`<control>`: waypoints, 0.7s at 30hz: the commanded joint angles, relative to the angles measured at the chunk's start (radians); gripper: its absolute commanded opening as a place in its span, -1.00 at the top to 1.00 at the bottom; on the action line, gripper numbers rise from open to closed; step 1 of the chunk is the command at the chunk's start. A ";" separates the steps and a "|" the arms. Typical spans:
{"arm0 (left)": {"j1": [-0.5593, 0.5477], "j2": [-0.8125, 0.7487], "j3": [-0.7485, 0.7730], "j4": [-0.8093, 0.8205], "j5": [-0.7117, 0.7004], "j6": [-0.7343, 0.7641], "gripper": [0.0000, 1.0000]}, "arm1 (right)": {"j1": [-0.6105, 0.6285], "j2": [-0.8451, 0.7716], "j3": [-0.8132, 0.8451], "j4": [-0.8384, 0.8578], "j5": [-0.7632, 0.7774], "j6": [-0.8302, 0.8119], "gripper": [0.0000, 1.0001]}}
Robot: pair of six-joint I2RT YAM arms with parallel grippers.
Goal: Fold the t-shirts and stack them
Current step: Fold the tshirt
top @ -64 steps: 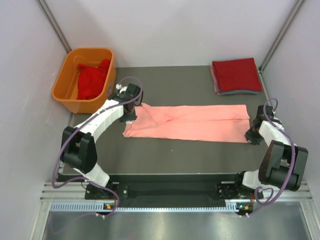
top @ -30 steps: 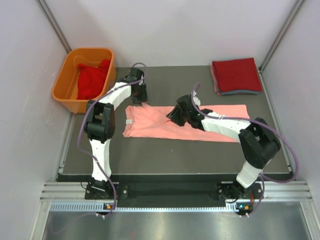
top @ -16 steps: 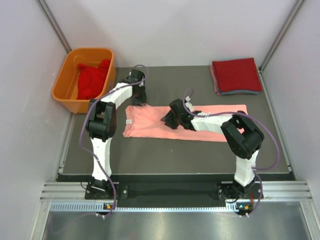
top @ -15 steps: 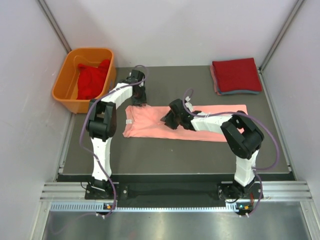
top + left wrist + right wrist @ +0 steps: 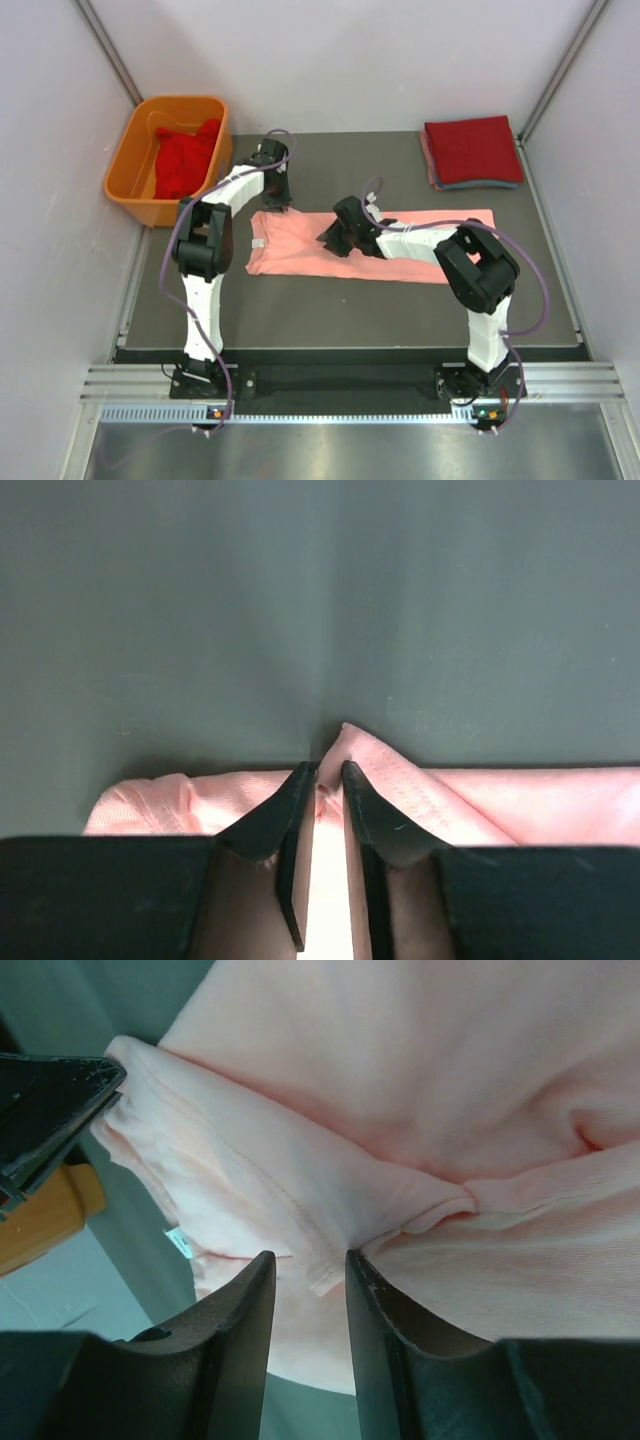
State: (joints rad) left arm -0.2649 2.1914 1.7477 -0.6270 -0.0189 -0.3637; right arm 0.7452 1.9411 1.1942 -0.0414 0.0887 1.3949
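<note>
The salmon-pink t-shirt (image 5: 430, 250) lies as a long band across the dark table, its small white neck label (image 5: 258, 243) at the left end. My left gripper (image 5: 278, 203) is at the shirt's far left corner, shut on a pinched peak of the pink fabric (image 5: 360, 755). The right gripper (image 5: 328, 240) hovers over the shirt's left-middle folds. In the right wrist view it (image 5: 308, 1258) is open, with a sleeve hem (image 5: 300, 1215) lying between its fingers. A folded stack with a red t-shirt (image 5: 472, 150) on top sits at the back right.
An orange tub (image 5: 135, 165) holding crumpled red t-shirts (image 5: 185, 160) stands at the back left. Both arms reach over the left half of the table. Grey walls close in on both sides.
The right arm swung from the shirt's right end across to its left-middle, then crept a little further left. The left gripper moved to the far left corner and closed on the fabric.
</note>
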 commanded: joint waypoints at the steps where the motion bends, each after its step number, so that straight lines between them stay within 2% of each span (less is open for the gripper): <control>1: 0.009 -0.005 0.039 0.026 0.000 0.008 0.60 | 0.025 0.010 0.041 -0.028 0.008 0.024 0.30; 2: 0.009 -0.007 0.039 0.027 0.002 0.008 0.74 | 0.022 0.010 0.044 -0.029 0.005 0.026 0.31; 6: 0.009 -0.016 0.047 0.024 0.008 0.008 1.00 | 0.034 0.007 0.065 -0.078 0.014 0.029 0.30; 21: 0.009 -0.030 0.053 0.023 0.014 0.005 1.00 | 0.052 0.035 0.116 -0.170 0.063 0.053 0.28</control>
State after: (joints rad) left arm -0.2630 2.1914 1.7592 -0.6273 -0.0116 -0.3630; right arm 0.7841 1.9583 1.2648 -0.1959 0.1184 1.4357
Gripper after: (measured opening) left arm 0.012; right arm 0.362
